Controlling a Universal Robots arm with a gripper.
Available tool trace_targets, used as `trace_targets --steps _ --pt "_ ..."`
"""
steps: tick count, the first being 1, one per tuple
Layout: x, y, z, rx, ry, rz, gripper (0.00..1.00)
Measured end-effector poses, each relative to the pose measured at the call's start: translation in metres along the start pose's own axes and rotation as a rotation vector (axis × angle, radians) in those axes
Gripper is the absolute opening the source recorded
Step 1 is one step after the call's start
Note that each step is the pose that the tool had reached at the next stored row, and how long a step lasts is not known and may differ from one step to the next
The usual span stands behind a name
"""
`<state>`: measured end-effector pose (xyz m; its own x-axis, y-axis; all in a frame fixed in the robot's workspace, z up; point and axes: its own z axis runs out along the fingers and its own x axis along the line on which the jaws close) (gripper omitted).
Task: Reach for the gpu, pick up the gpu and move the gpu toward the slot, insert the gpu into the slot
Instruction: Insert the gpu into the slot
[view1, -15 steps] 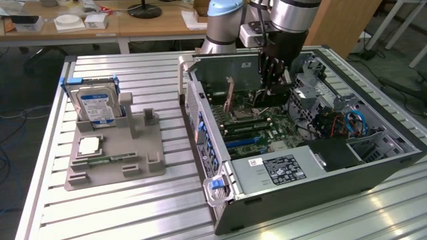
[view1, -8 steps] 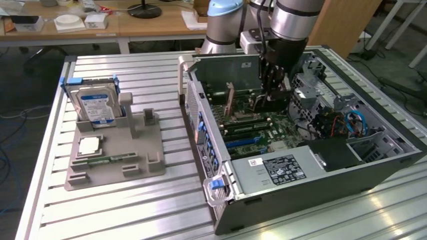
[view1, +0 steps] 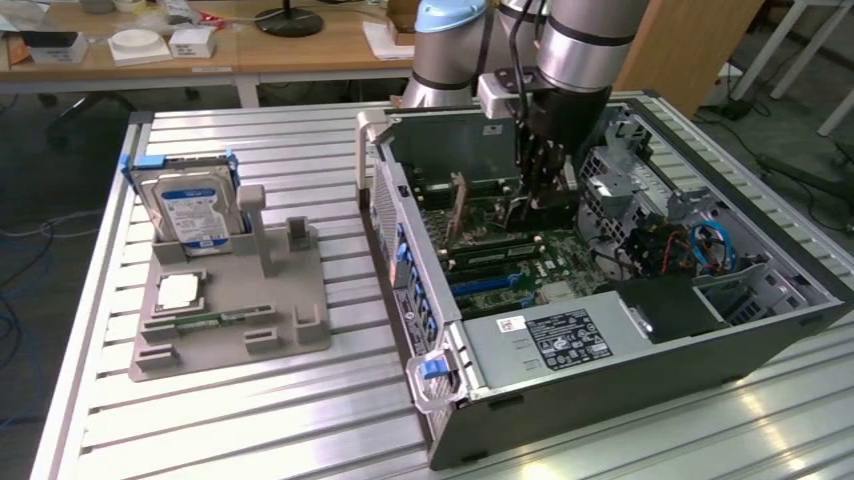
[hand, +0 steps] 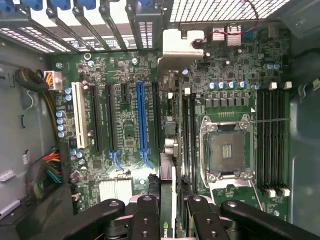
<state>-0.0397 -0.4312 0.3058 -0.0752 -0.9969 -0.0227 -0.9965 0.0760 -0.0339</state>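
Currently the gripper is down inside the open computer case, its black fingers drawn narrow and pinching the gpu by its upper edge. I read the card edge-on: thin, dark and rigid, standing upright over the green motherboard, directly beneath the tool. Its long axis runs parallel to the expansion slots, with the grey metal bracket toward the perforated rear grille. The card sits just beside the blue slot (whatever slot lies under it is hidden, so I cannot tell whether the contacts are seated). Outside the case, the silver hard drive stands in the grey holder.
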Motion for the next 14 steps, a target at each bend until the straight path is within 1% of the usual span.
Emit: trace_targets --steps 3,5,7,9,11,14 --pt "0.0002 0.0000 0.0019 -0.0028 0.0105 0.000 0.26" --pt "0.0011 0.0000 0.0025 -0.0046 0.0142 0.000 0.26" --pt "0.0024 0.0001 0.0028 -0.0061 0.0210 0.000 0.26" --pt "0.0033 0.0000 0.0033 -0.0064 0.0293 -0.001 0.26" --pt "0.0040 0.0000 0.0045 -0.0070 0.0313 -0.001 0.26" --pt "0.0045 0.0002 0.0060 -0.0080 0.0324 -0.007 0.26"
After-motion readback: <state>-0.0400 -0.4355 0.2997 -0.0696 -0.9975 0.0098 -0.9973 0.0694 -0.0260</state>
